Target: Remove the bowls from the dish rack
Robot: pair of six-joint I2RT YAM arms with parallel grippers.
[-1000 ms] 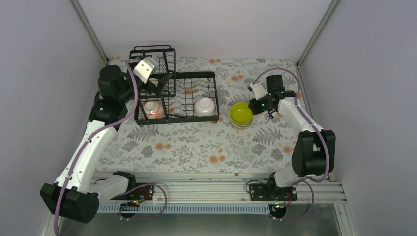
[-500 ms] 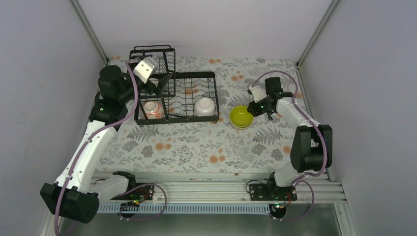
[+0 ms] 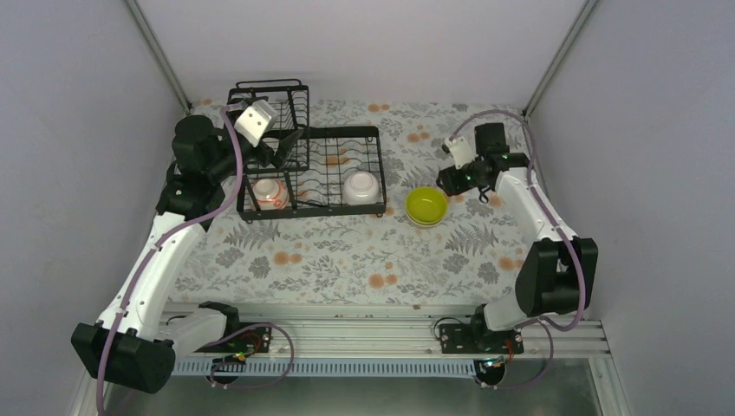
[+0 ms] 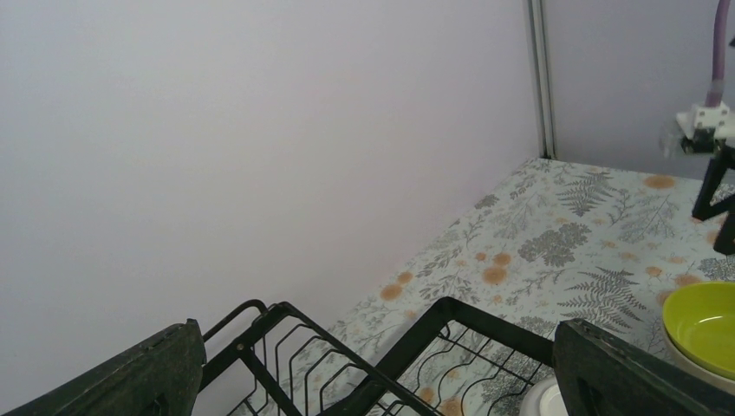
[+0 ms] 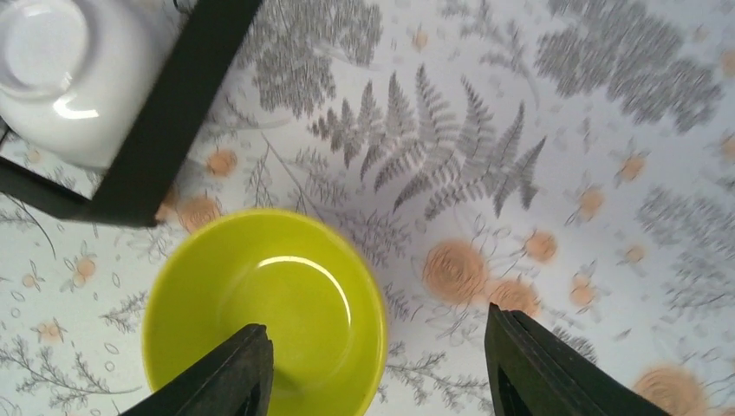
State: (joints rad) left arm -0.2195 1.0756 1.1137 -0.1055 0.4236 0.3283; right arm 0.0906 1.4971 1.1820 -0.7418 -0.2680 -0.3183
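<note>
The pale green bowl (image 3: 426, 205) sits upright in a whitish bowl on the flowered cloth, right of the dish rack (image 3: 347, 132). My right gripper (image 3: 452, 179) hovers just above its right rim, open and empty; in the right wrist view one finger hangs over the green bowl (image 5: 264, 312) and the other over bare cloth, the right gripper (image 5: 374, 325) touching nothing. The plain white bowl (image 3: 362, 186) rests in the rack's right end, the red-patterned bowl (image 3: 270, 191) in its left end. My left gripper (image 3: 282, 152) is wide open above the rack (image 4: 485, 316), holding nothing.
The rack's taller wire basket section (image 3: 269, 100) stands at the back left. Grey enclosure walls close in the table on the left, the back and the right, with a corner post (image 3: 555, 61) at the back right. The rack's corner bar (image 5: 178, 95) lies close to the green bowl.
My right gripper has gone from shut to open, letting go of the green bowl in the whitish bowl, and has risen and drawn back a little. The left arm has not moved.
</note>
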